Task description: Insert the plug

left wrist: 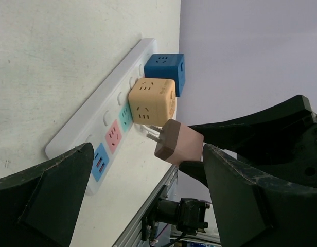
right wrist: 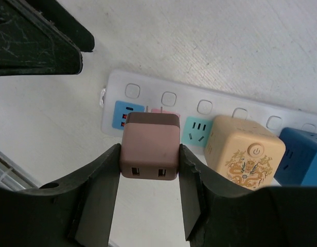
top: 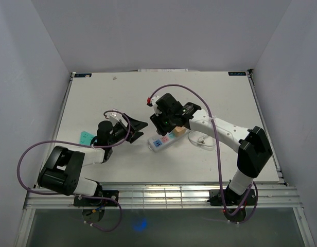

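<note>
Clamping the brown plug (right wrist: 150,149), the right gripper (top: 166,123) holds its prongs in the air, clear above the power strip (right wrist: 169,85) in the middle of the table (top: 97,92). The left gripper (top: 141,130) has its fingers spread wide, empty, beside it.

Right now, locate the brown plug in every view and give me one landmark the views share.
Top external: not discernible; the right gripper covers that spot.
Left wrist: brown plug sits centre-right, prongs aimed at the power strip, not yet in.
Right wrist: dead centre, clamped between the fingers.
Shared landmark: the yellow cube adapter plugged into the strip.
</note>
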